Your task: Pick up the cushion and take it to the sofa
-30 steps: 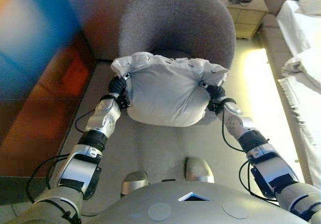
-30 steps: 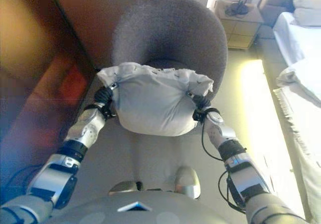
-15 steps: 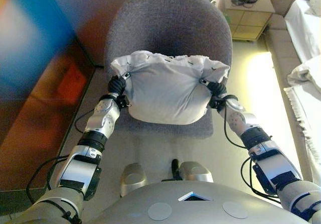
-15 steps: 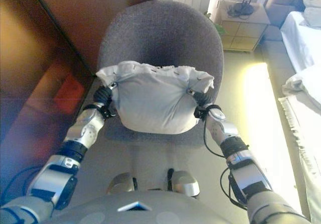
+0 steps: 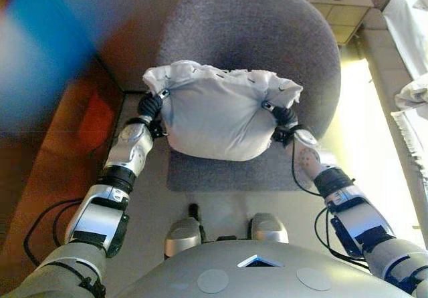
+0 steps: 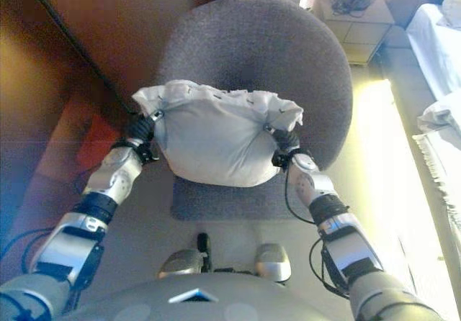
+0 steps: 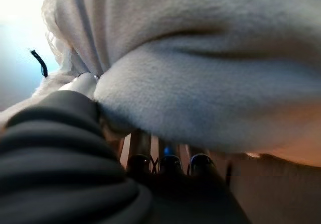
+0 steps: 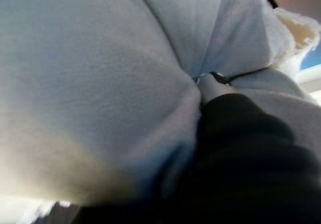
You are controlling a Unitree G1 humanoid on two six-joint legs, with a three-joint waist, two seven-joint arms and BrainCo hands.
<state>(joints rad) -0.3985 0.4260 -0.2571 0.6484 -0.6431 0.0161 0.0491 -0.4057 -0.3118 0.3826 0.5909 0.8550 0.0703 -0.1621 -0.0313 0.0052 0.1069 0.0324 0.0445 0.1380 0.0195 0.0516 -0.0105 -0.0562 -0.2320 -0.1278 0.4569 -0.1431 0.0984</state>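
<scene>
While cushion (image 5: 217, 117) hangs — grey chair (image 5: 267, 37) beyond.

White cushion (image 6: 216, 142) between left robot hand (image 6: 142, 131) and right robot hand (image 6: 284, 146), above grey chair (image 6: 274, 55).

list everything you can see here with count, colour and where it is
cushion: one, white, held up between both hands, above the front of the chair's seat
chair: one, grey, rounded back, straight ahead of the robot, behind and under the cushion
cabinet: one, pale wood, far right behind the chair, dark things on top that cannot be made out
bedding: white, along the right edge
wall or panel: brown wood, to the left of the chair
floor: pale, a bright patch of light to the right of the chair
left hand: one, dark cover, gripping the cushion's left side
right hand: one, dark cover, gripping the cushion's right side
</scene>
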